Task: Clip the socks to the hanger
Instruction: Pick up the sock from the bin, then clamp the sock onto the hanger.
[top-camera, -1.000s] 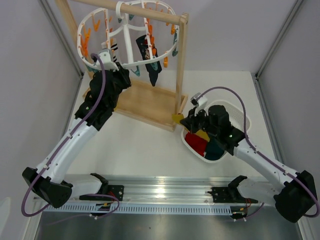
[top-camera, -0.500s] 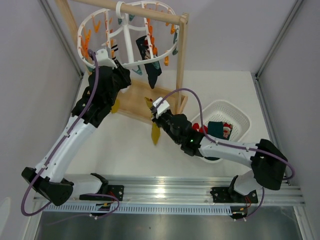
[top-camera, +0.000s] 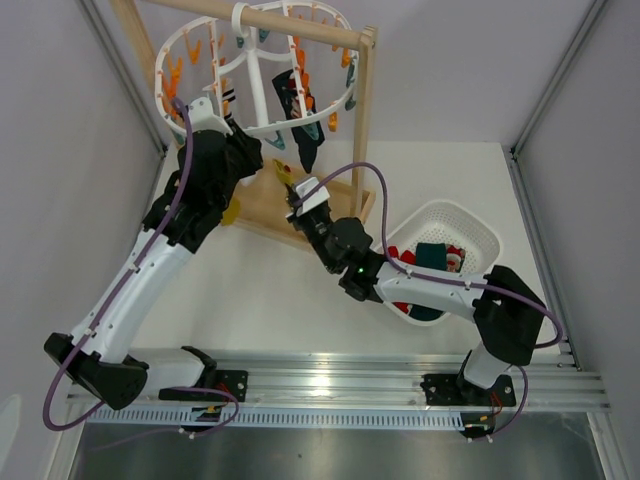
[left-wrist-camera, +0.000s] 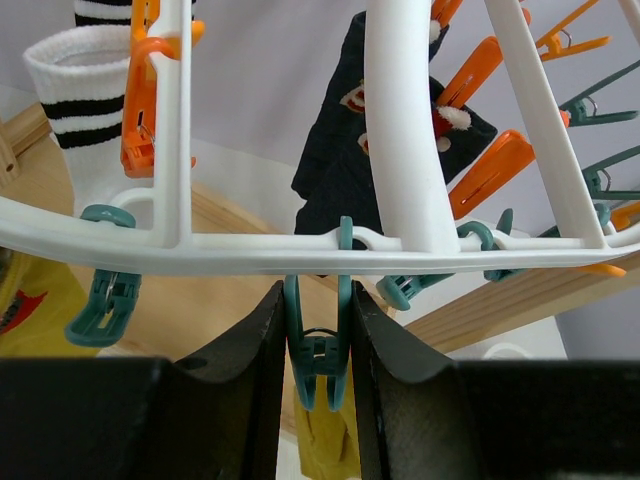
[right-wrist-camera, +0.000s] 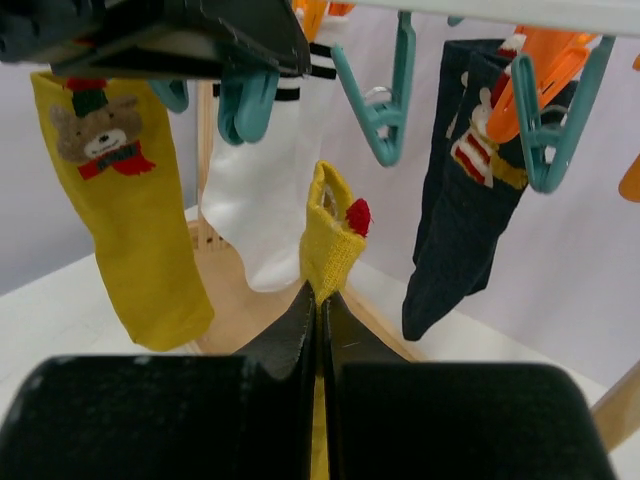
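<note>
Lying in the basket (top-camera: 478, 232) are red and teal socks (top-camera: 432, 256); right tool (right-wrist-camera: 319, 292) clenches yellow sock (right-wrist-camera: 331, 238), left tool (left-wrist-camera: 316, 300) teal peg (left-wrist-camera: 318, 352).

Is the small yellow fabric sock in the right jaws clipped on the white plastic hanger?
Unclipped: the held yellow sock stands below the teal plastic pegs, touching none.

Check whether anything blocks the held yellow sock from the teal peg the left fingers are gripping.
Nothing visible does. The yellow sock in the right gripper points up into open space below the teal peg. The white striped sock hangs behind that path, a second teal peg beside it.
</note>
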